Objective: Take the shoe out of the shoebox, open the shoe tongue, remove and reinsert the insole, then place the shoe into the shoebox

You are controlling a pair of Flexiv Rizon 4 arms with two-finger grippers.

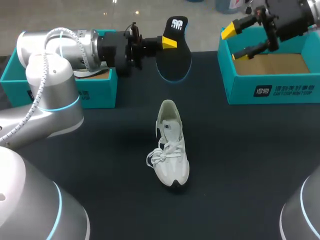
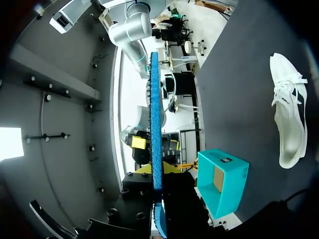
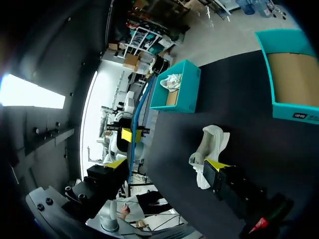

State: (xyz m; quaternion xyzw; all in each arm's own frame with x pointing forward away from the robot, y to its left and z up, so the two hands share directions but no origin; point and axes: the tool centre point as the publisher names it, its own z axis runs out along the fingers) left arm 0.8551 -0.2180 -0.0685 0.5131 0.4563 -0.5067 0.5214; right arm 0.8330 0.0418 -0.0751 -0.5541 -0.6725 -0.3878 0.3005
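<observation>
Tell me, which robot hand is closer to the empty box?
Right. The right gripper hangs over one end of the empty shoebox; the left gripper, holding the insole, is farther off, beyond that end.

A dark table [image 1: 250, 160] with a matte black top fills the scene. At about ten o'clock on it, near the far edge, stands an open teal cardboard box [image 1: 102, 95] with black print on its near wall. Inside that box lies a crumpled white bundle [image 3: 173, 82], too small to tell whether it is paper or cloth.
</observation>
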